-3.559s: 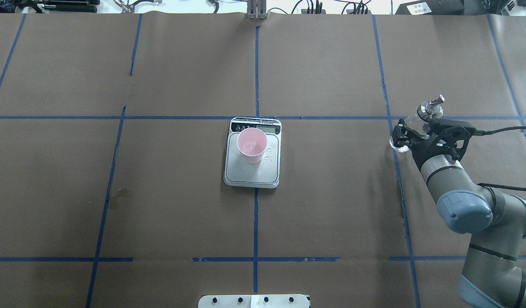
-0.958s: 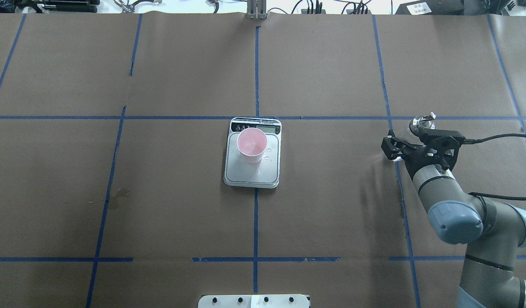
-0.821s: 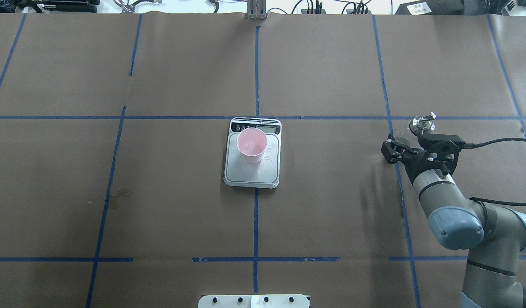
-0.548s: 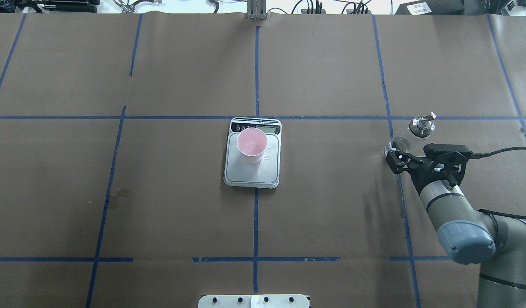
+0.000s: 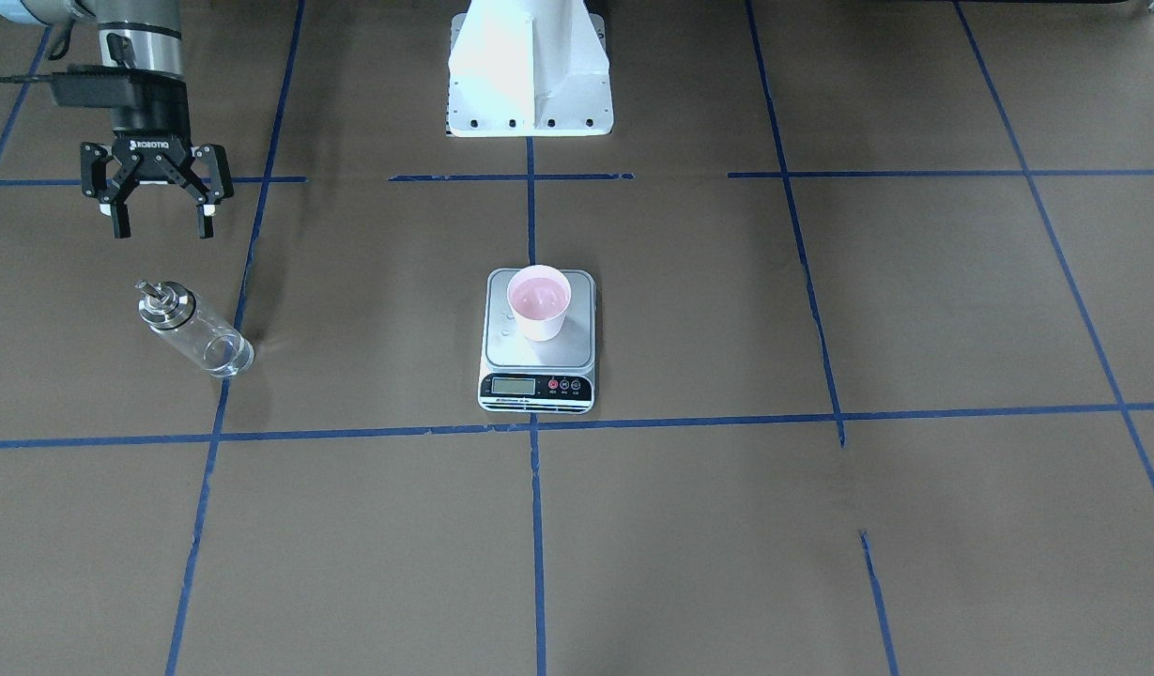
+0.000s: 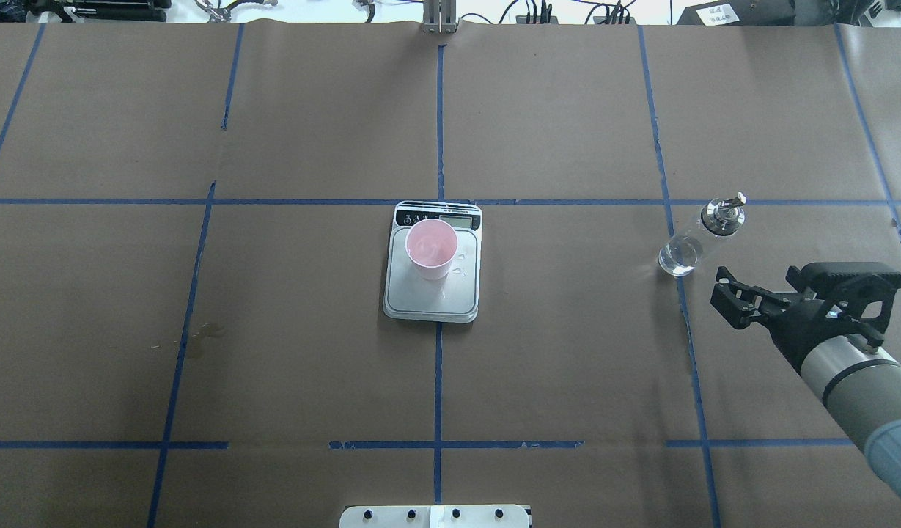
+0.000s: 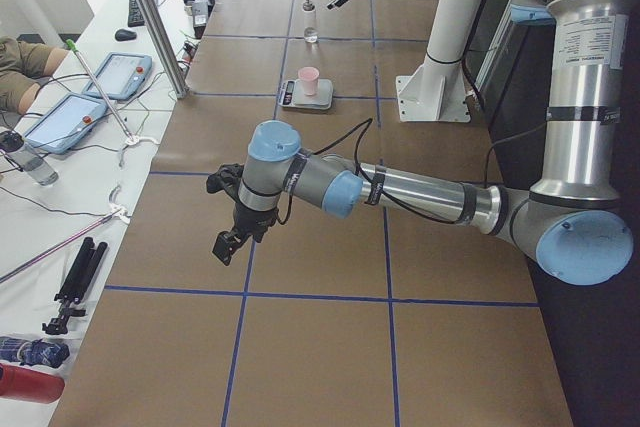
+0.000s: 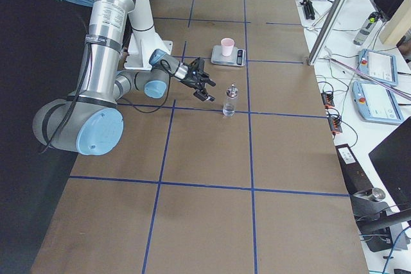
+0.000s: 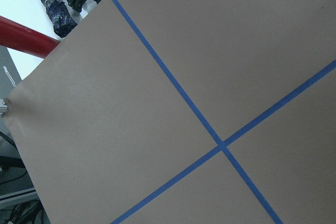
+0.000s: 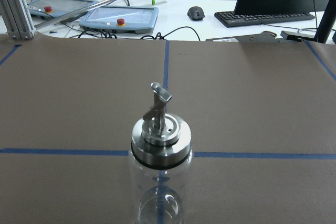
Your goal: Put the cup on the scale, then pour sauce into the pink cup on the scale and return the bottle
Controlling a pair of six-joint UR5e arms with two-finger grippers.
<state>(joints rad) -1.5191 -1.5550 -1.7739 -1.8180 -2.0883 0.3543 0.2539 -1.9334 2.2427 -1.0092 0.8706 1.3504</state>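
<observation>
The pink cup (image 6: 430, 248) stands upright on the scale (image 6: 432, 299) at the table's middle; both also show in the front view, cup (image 5: 538, 301) on scale (image 5: 577, 345). A few droplets lie on the platform beside the cup. The clear glass bottle (image 6: 696, 233) with its silver spout stands upright on the table at the right, a little clear sauce at its bottom. It stands in the middle of the right wrist view (image 10: 160, 177). My right gripper (image 6: 723, 293) is open and empty, drawn back from the bottle (image 5: 193, 329). My left gripper (image 7: 228, 244) shows only in the left side view; it is open.
Brown paper with a blue tape grid covers the table. The white robot base (image 5: 530, 66) stands at the near edge. A faint stain (image 6: 204, 337) marks the paper at the left. Tablets and a keyboard (image 10: 262, 18) lie on desks beyond the far edge.
My right gripper lowered the bottle onto the table, opened, and pulled back toward the robot. The bottle now stands alone. Cup and scale have not moved.
</observation>
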